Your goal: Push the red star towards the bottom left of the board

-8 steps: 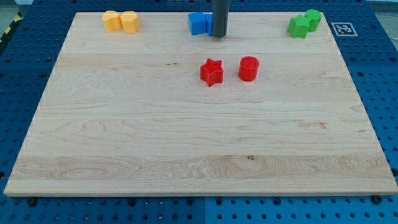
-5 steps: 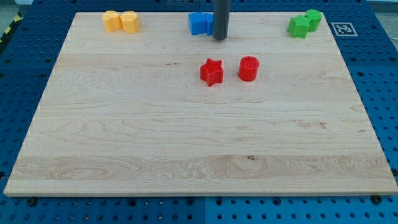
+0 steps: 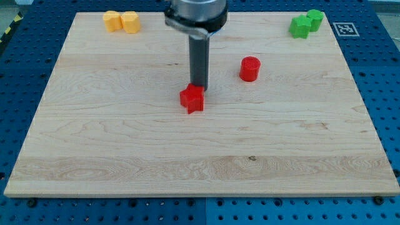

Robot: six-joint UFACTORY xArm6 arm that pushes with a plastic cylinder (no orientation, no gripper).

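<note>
- One relation matters: my tip (image 3: 199, 85) sits on the upper-right side of the red star (image 3: 192, 99), touching it or as good as touching. Exact contact is hard to call, since the rod covers the star's top-right edge.
- Red star is near the board's (image 3: 94, 156) middle, slightly left of centre and a bit above the mid-line. The bottom-left corner is well apart from it, down and to the view's left.
- So the star lies down-left of my tip, and the goal lies further along roughly that same line. Judgement: alignment looks good, and a push toward the view's bottom left should carry it that way.
- Risk, as a guess: the contact is a little more from above than from the right, so the star could slide mostly downward or rotate off the rod. I may need to shift the tip slightly to the view's right before a long push.
- No gripper on this rig, just the bare rod, so nothing to open, close or hold.
- Path check: the wood between the star and the bottom-left corner looks free of blocks.
- Others: red cylinder (image 3: 250, 68) is to the right and well apart. Two yellow blocks (image 3: 122, 21) are top left, two green blocks (image 3: 306, 23) top right. None are in the way.
</note>
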